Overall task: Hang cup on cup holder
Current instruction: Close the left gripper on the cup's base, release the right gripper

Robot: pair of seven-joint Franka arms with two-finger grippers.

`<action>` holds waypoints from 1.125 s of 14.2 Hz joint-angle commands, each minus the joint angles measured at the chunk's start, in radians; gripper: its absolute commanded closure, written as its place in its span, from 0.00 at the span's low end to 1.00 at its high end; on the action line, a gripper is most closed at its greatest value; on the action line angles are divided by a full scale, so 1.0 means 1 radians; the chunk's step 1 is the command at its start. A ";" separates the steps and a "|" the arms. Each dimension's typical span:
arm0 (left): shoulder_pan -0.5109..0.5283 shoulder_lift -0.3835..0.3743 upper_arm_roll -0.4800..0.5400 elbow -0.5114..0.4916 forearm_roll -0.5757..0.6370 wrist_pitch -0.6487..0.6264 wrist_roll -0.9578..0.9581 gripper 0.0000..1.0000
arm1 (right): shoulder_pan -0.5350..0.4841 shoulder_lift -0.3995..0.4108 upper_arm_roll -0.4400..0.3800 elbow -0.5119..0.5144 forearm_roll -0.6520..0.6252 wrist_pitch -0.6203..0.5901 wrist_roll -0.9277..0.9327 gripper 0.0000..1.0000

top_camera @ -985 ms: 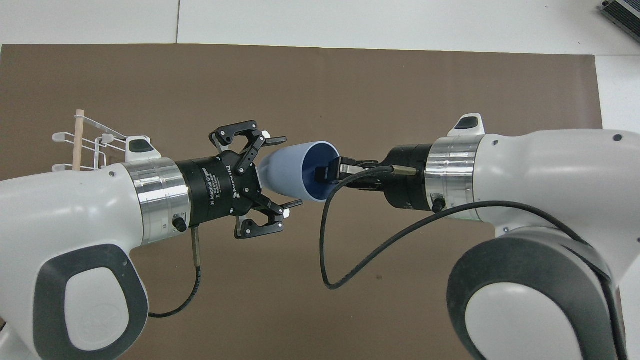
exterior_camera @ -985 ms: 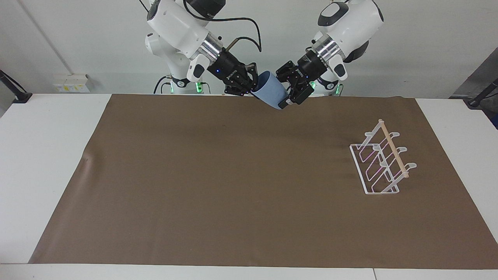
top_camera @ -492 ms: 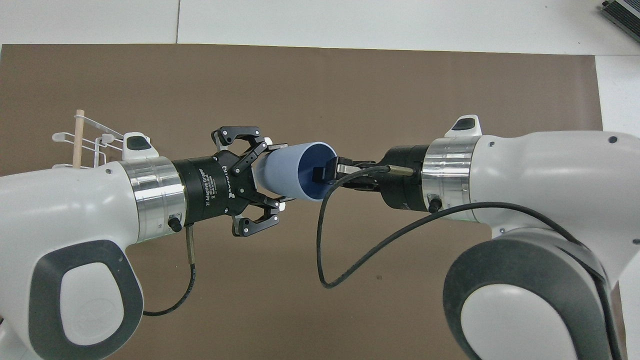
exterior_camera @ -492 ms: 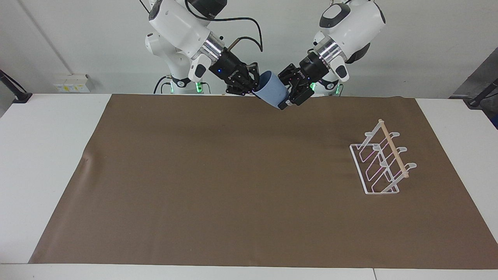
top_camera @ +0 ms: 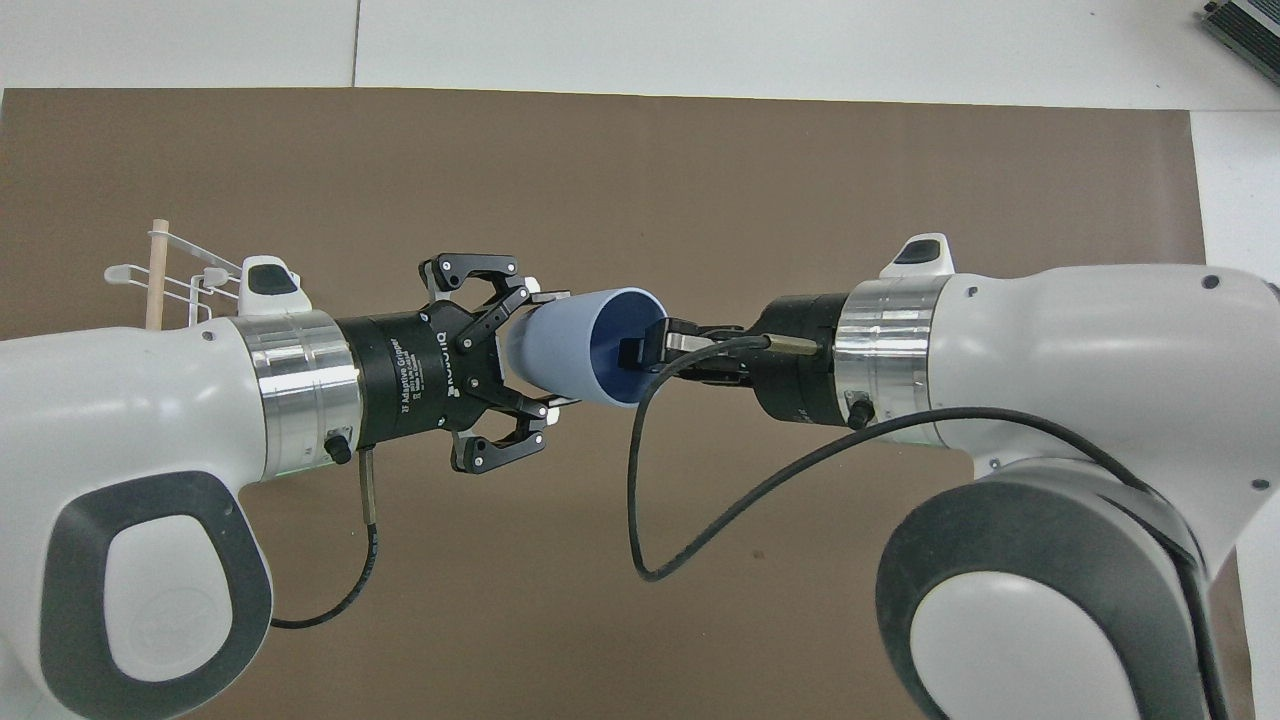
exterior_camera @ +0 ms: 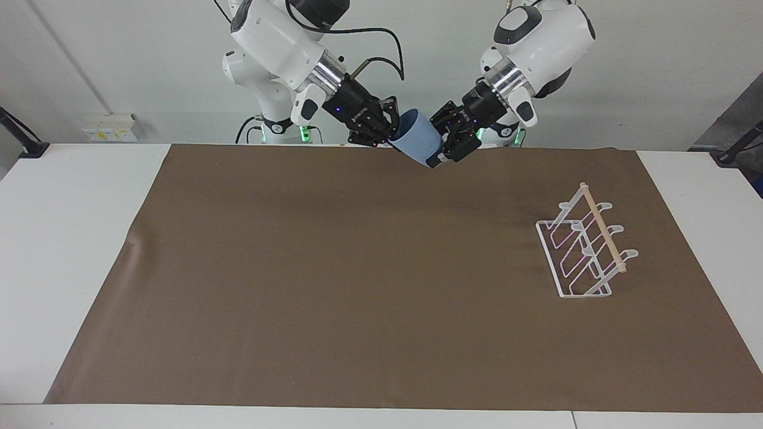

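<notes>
The cup (exterior_camera: 418,141) is hanging in the air between the two grippers, over the brown mat (exterior_camera: 357,286), around the middle of the table (exterior_camera: 65,238). It is lying tilted on its side, its open mouth facing the right arm and its narrow base pointing toward the left arm.

The right gripper (top_camera: 640,350) is pinching the cup's rim: in the overhead view one of its fingers (top_camera: 634,352) is sitting inside the mouth, pressing against the wall.

The left gripper (top_camera: 540,350) is closing around the base end of the cup. Its fingers are lying along the tapering sides, one on each side, and appear to be touching the plastic, so both grippers are gripping the cup at once.

The cup holder (exterior_camera: 587,244) is standing on the mat toward the left arm's end of the table, well apart from the cup. Its white wire prongs are slanting up to a wooden rod (exterior_camera: 603,227) along the top, and no cup is hanging on it. In the overhead view the left arm is covering much of it.
</notes>
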 commanded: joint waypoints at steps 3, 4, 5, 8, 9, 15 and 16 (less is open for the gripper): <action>0.033 -0.023 0.005 -0.016 0.000 -0.062 0.037 1.00 | -0.012 -0.005 -0.001 -0.004 0.015 0.001 -0.004 0.75; 0.033 -0.023 0.005 -0.015 0.000 -0.062 0.038 1.00 | -0.016 -0.005 -0.001 -0.004 0.015 -0.002 -0.004 0.67; 0.033 -0.023 0.005 -0.015 0.000 -0.062 0.038 1.00 | -0.018 -0.005 -0.001 -0.005 0.015 -0.002 -0.006 0.64; 0.033 -0.023 0.006 -0.015 0.000 -0.060 0.041 1.00 | -0.019 -0.005 -0.002 -0.004 0.015 -0.002 -0.010 0.00; 0.033 -0.023 0.006 -0.015 0.000 -0.059 0.055 1.00 | -0.019 -0.005 -0.002 -0.004 0.015 -0.002 -0.009 0.00; 0.063 -0.028 0.006 -0.034 0.138 -0.060 0.105 1.00 | -0.019 -0.004 -0.002 -0.002 0.015 0.004 -0.015 0.00; 0.072 -0.031 0.006 -0.045 0.167 -0.060 0.131 1.00 | -0.019 -0.002 -0.002 -0.002 0.014 0.007 -0.015 0.00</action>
